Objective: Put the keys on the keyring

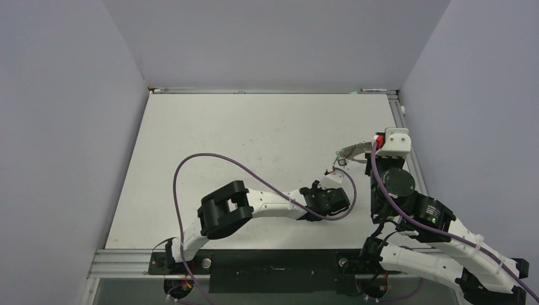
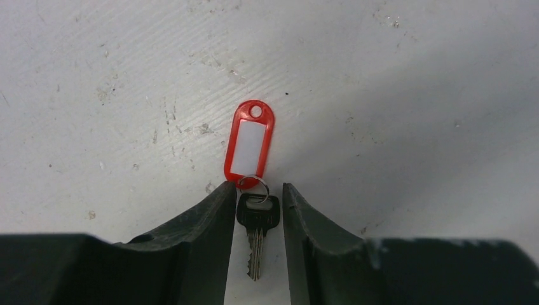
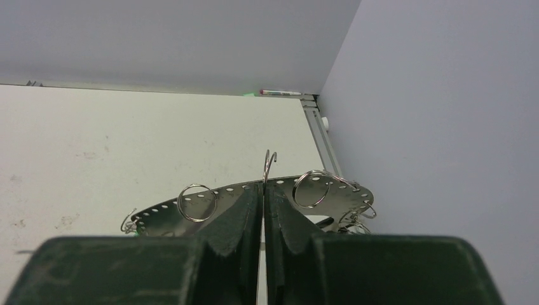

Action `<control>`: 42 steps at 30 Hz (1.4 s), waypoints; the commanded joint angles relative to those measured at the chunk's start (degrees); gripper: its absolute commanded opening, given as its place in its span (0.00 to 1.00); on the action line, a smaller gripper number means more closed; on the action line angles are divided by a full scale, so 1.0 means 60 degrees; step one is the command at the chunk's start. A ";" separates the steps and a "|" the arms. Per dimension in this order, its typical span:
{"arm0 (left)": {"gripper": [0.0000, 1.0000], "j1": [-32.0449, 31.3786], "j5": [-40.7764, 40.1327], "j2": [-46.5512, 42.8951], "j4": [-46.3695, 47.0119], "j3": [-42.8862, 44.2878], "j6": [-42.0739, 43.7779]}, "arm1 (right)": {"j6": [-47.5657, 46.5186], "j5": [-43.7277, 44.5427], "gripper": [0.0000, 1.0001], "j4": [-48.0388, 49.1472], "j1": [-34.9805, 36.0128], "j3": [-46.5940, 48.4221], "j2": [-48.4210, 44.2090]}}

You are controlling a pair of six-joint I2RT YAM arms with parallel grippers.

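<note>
White scuffed table (image 1: 210,133), walls (image 1: 76,127) on three sides. Low left arm (image 1: 254,204) reaches rightward from near-left base, wrist turned toward far edge. Folded right arm (image 1: 407,203) stands by right edge. Its right gripper (image 3: 264,189) is pressed together, pinching keyring (image 3: 162,208): curved perforated band with split rings, long axis crosswise, side wall close beside. Part-spread left gripper (image 2: 259,189) flanks key (image 2: 257,219) lying flat right of table centre, well apart from edges. Blade points back at wrist, red tag (image 2: 250,143) toward far edge.
</note>
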 commanded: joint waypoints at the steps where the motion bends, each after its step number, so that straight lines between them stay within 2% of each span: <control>1: 0.29 -0.0035 -0.0450 0.0280 -0.0156 0.0650 -0.0091 | -0.0009 -0.0006 0.05 0.0015 -0.0059 0.0160 -0.0143; 8: 0.24 -0.0079 -0.0701 0.0568 -0.0255 0.0820 -0.0053 | -0.0003 -0.0131 0.05 -0.0023 -0.0059 0.0134 -0.0125; 18: 0.01 -0.0137 -0.0678 0.0472 -0.0303 0.0638 -0.0185 | 0.0024 -0.0252 0.05 -0.0022 -0.0059 0.0089 -0.0126; 23: 0.00 -0.0167 -0.0550 -0.0039 -0.0001 0.0163 -0.0156 | 0.0102 -0.0364 0.05 -0.0123 -0.0066 0.0140 -0.0028; 29: 0.00 -0.0180 0.0224 -0.1213 0.1171 -0.1192 0.0454 | 0.0252 -0.0620 0.05 -0.0197 -0.0059 0.0146 -0.0020; 42: 0.00 -0.0154 0.2754 -0.5539 0.4544 -0.5890 0.2184 | 0.0550 -0.1486 0.05 -0.0019 -0.0058 -0.0120 -0.0042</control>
